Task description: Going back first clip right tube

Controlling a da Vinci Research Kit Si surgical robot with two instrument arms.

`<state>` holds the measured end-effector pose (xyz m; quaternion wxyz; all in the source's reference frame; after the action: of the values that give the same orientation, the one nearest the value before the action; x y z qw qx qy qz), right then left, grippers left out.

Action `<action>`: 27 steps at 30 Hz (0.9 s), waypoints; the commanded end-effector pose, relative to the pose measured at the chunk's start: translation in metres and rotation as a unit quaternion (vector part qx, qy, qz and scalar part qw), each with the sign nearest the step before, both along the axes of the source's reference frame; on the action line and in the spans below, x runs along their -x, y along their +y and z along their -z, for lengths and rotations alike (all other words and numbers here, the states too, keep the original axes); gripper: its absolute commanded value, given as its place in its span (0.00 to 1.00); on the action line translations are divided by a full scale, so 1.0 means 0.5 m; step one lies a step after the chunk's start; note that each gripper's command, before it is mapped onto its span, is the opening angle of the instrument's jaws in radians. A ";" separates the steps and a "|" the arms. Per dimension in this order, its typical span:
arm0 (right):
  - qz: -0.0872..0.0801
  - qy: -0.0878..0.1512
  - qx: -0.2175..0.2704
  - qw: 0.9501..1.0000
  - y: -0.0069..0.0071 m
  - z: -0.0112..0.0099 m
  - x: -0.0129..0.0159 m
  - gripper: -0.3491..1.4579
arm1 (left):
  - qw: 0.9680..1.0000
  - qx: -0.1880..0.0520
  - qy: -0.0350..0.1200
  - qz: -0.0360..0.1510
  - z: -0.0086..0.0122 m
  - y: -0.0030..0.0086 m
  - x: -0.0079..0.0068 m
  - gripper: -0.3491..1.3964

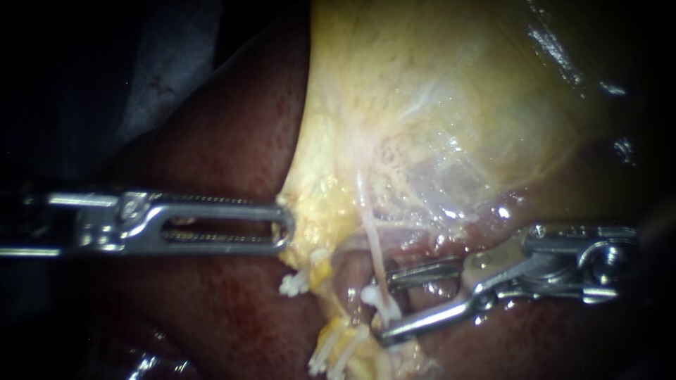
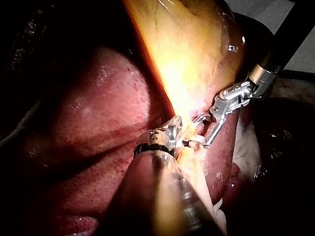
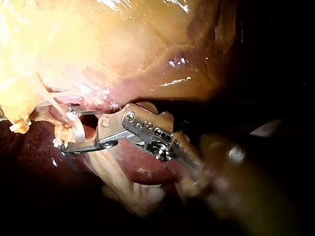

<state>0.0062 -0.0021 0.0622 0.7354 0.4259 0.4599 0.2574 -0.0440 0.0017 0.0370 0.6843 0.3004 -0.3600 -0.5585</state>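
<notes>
My right instrument straddles the tube over dark red liver, with darkness all around.
Its jaws stand apart, one on each side of the thin pale tube. In the endoscope view it runs nearly upright from the yellow gallbladder down to a white clip between them. My left instrument meets the gallbladder's edge; whether it grips I cannot tell.
</notes>
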 end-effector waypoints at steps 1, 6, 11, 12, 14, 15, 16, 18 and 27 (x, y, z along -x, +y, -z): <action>0.000 0.000 0.000 1.000 -0.0002 -0.0002 -0.0001 0.49 | 1.000 0.000 0.000 0.000 0.0000 0.0000 0.0000 0.00; -0.002 -0.001 0.004 1.000 -0.0018 -0.0009 -0.0010 0.50 | 1.000 0.000 0.000 0.000 0.0000 0.0000 0.0000 0.00; -0.004 0.005 0.006 1.000 -0.0026 -0.0012 -0.0019 0.51 | 1.000 0.000 0.000 0.000 0.0000 0.0000 0.0000 0.00; -0.006 0.009 0.004 1.000 -0.0026 -0.0011 -0.0019 0.51 | 1.000 0.000 0.000 0.000 0.0000 0.0000 0.0000 0.00; -0.008 0.013 0.003 1.000 -0.0026 -0.0011 -0.0019 0.51 | 1.000 0.000 0.000 0.000 0.0000 0.0000 0.0000 0.00; -0.008 0.014 0.002 1.000 -0.0027 -0.0011 -0.0019 0.51 | 1.000 0.000 0.000 0.000 0.0000 0.0000 0.0000 0.00; -0.009 0.014 0.002 1.000 -0.0027 -0.0011 -0.0020 0.51 | 1.000 0.000 0.000 0.000 0.0000 -0.0001 0.0000 0.00; -0.009 0.014 0.002 1.000 -0.0028 -0.0009 -0.0022 0.51 | 1.000 0.000 0.000 0.000 0.0000 -0.0001 0.0000 0.00; -0.013 0.021 0.000 1.000 -0.0032 -0.0004 -0.0033 0.52 | 1.000 0.000 0.000 0.000 0.0001 -0.0001 0.0000 0.00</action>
<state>0.0078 -0.0037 0.0624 0.7200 0.4269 0.4824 0.2583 -0.0440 0.0017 0.0370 0.6842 0.3003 -0.3600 -0.5587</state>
